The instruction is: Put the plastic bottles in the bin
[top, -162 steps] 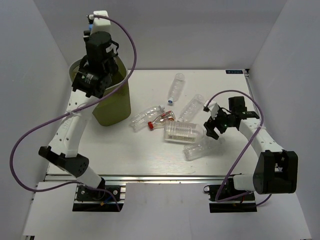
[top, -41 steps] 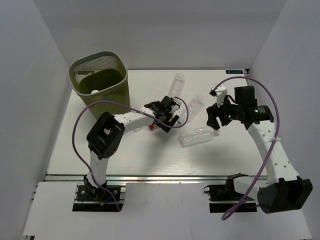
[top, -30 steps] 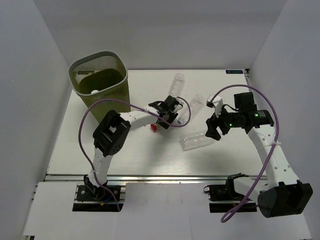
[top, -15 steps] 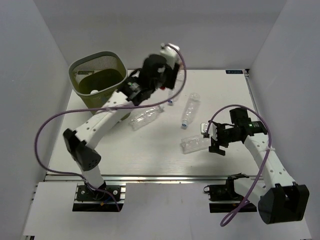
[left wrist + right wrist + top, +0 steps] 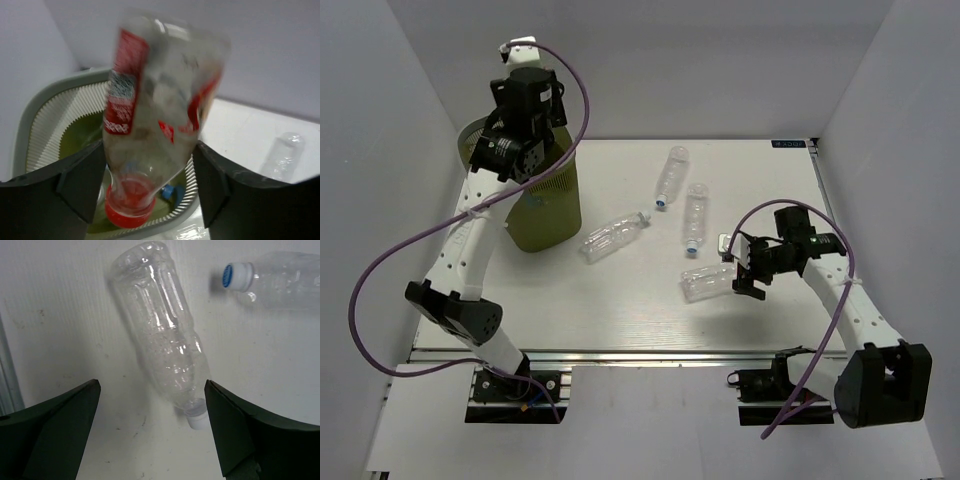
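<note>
The bin (image 5: 546, 214) is an olive mesh wastebasket at the table's back left; its pale rim (image 5: 44, 102) shows below in the left wrist view. My left gripper (image 5: 534, 108) hangs over it, open. A blurred red-labelled, red-capped bottle (image 5: 155, 100) hangs cap-down between its fingers (image 5: 80, 182). A clear white-capped bottle (image 5: 708, 282) lies at front right. My right gripper (image 5: 740, 270) stands open right at its neck end (image 5: 167, 355). Three more clear bottles lie on the table (image 5: 670, 175), (image 5: 695, 215), (image 5: 613, 235).
A blue cap (image 5: 168, 192) shows inside the bin. A blue-and-white capped bottle (image 5: 280, 275) lies just beyond the one under my right gripper. White walls close the table's back and sides.
My left arm swung from the table's middle up over the bin with the red-labelled bottle, and its jaws spread wide. My right gripper dropped toward the front bottle.
</note>
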You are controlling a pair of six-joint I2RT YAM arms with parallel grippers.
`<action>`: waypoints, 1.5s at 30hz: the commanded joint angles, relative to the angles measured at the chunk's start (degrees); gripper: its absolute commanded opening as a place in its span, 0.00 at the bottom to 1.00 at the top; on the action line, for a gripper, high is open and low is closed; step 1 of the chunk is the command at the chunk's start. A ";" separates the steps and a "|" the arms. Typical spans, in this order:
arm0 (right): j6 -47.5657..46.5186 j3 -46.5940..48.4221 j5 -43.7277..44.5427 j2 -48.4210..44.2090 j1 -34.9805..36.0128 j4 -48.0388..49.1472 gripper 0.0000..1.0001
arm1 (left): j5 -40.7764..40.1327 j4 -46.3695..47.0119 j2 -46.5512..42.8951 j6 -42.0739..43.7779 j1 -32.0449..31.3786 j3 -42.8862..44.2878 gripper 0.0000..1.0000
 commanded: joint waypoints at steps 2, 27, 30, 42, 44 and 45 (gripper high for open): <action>2.94 -0.41 1.57 -2.15 0.10 5.70 0.90 | 1.72 -4.22 -1.74 -1.36 4.27 -3.84 1.00; -11.30 3.29 9.12 28.08 8.01 16.42 0.90 | 68.18 1.84 -21.95 11.21 1.03 -39.42 1.00; -11.31 3.19 9.13 29.75 8.10 15.38 0.81 | 66.59 1.22 -21.25 12.35 -0.28 -43.47 1.00; 2.43 37.62 -12.22 21.15 5.72 -11.18 0.10 | 63.07 8.33 -23.61 8.33 -6.44 -61.66 1.00; 17.93 47.74 -16.68 22.36 6.16 -3.23 0.10 | 65.35 12.79 -27.03 5.07 -7.23 -67.79 1.00; 22.58 49.58 -17.58 22.98 7.12 3.70 0.10 | 66.49 14.65 -28.18 1.49 -8.54 -69.92 1.00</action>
